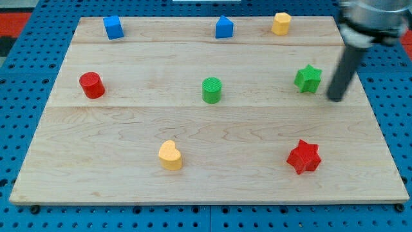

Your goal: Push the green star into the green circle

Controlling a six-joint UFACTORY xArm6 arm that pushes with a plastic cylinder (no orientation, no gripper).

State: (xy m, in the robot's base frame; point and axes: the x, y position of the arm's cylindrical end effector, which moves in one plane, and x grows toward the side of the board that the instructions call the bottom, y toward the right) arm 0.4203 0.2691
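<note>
Green circle sits mid-board, with the green star well apart to its right. My tip stands just right of the star, not touching; it is a bare rod holding nothing.

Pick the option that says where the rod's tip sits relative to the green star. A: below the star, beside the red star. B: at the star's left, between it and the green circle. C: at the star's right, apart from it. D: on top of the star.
C: my tip stands just to the view's right of the green star, with a strip of bare board between them; the green circle lies on the star's other side.
</note>
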